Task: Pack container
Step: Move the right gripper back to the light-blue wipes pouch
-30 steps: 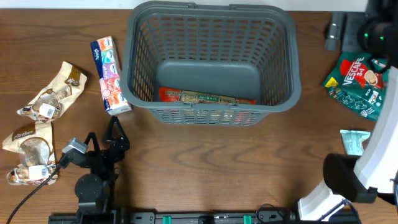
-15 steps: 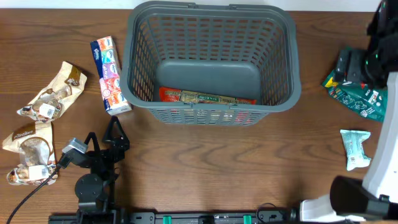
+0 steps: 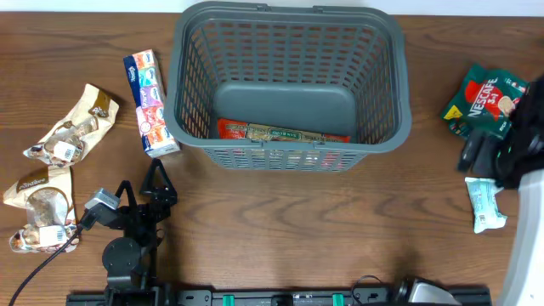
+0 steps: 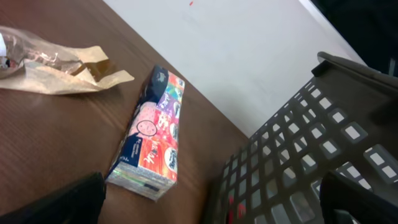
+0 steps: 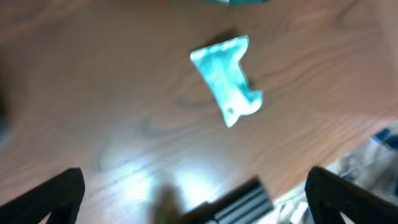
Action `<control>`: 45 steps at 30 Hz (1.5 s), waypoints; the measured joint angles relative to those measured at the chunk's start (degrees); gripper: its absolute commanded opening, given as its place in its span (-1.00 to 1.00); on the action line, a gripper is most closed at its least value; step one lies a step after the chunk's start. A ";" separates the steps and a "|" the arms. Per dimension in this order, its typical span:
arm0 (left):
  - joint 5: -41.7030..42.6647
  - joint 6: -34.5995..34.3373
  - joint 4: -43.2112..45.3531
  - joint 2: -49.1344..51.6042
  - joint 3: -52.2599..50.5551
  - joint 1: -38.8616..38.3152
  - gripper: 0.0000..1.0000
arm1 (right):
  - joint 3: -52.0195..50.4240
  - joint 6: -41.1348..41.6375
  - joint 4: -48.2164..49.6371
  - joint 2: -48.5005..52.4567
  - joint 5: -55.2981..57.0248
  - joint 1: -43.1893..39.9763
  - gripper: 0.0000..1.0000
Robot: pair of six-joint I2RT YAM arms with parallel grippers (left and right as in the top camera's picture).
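Note:
The dark grey slotted container [image 3: 382, 119] stands at the back centre, with a red packet [image 3: 285, 132] lying along its front wall. It also fills the right of the left wrist view [image 4: 311, 137]. My left gripper [image 3: 150, 181] rests open and empty near the front left, in front of a colourful tissue packet [image 4: 152, 134]. My right gripper [image 3: 490, 155] hovers open and empty at the far right, just behind a small teal packet [image 3: 485, 203]. The teal packet lies on the wood ahead of the jaws in the blurred right wrist view [image 5: 227, 78].
A green Nescafe packet [image 3: 483, 104] lies at the back right. Two brown snack packets [image 3: 72, 127] [image 3: 38, 208] lie at the far left. The colourful tissue packet [image 3: 150, 102] lies just left of the container. A black rail runs along the front edge [image 3: 272, 297].
My right arm has swung from the back right corner forward, uncovering the Nescafe packet, and now hangs by the teal packet. The left arm has not moved.

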 measured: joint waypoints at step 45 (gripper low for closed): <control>0.00 -0.02 0.00 0.00 0.00 0.00 0.97 | -15.69 -15.43 24.65 11.23 -18.97 -26.01 0.57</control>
